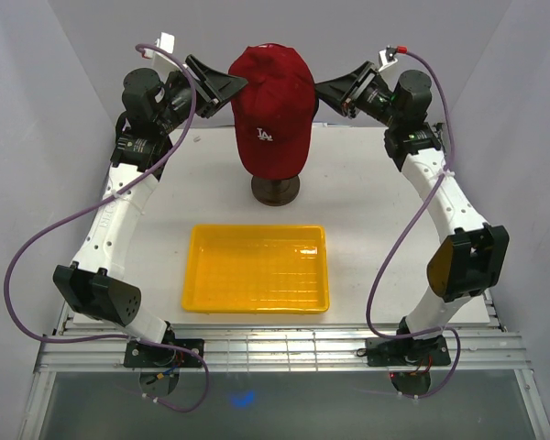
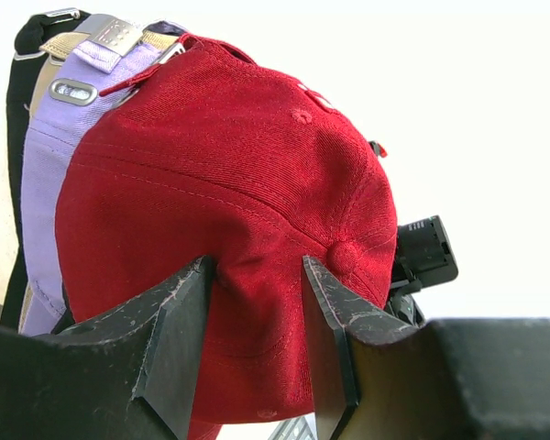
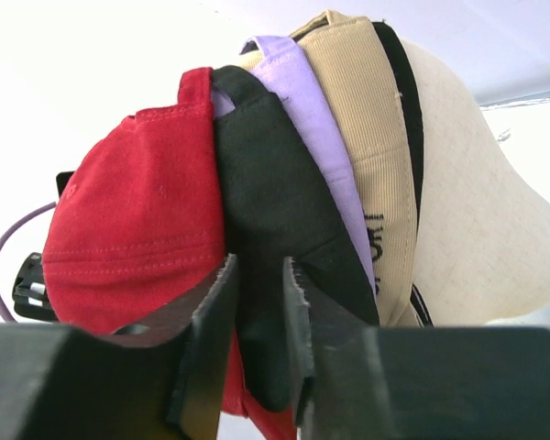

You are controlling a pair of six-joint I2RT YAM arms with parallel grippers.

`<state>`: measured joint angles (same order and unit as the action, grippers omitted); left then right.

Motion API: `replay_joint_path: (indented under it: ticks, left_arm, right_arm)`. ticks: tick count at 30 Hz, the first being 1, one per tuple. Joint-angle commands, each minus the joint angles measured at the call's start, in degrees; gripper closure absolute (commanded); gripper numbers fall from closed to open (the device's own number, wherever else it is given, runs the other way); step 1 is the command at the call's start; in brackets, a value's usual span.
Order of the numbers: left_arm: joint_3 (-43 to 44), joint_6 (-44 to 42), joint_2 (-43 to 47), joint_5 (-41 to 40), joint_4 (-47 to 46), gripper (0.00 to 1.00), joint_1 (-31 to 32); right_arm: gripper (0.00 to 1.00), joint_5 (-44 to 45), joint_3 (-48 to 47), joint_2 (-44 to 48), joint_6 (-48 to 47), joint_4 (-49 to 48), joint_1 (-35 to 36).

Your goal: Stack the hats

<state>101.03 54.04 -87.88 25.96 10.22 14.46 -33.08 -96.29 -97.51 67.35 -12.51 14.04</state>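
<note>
Above the table (image 1: 367,183), raised arms' (image 1: 119,215) fingers (image 2: 170,339) stand part open at hats (image 1: 270,101).

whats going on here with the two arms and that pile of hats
The red cap sits outermost on a stack over the mannequin head. The left pincer stands part open at the red cap's crown. On the opposite side, the right pincer is opening at the edge of the black cap just under it. A yellow tray lies in front.

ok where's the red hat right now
Top view, far centre: the red hat sits outermost on the mannequin head, behind the yellow tray.
</note>
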Motion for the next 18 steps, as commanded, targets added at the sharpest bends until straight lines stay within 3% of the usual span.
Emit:
replay_joint_path:
  ticks: [1, 4, 11, 18]
  left_arm:
    - [2.50, -0.43, 1.04, 0.41, -0.99, 0.46, 0.40]
    - [2.85, -0.43, 0.86, 0.59, -0.90, 0.46, 0.40]
    - [2.94, -0.34, 0.86, 0.41, -0.99, 0.46, 0.40]
    - [3.47, -0.25, 0.25, 0.94, -0.81, 0.46, 0.40]
  right_arm:
    - [0.66, 2.23, 1.98, 4.43, -0.29, -2.51, -0.42]
    - [0.60, 3.20, 4.26, 5.76, 1.37, -5.32, -0.77]
    - [0.59, 1.27, 7.52, 4.18, 9.19, -17.00, -0.86]
    - [0.59, -1.11, 5.94, 1.01, 13.15, -22.64, -0.86]
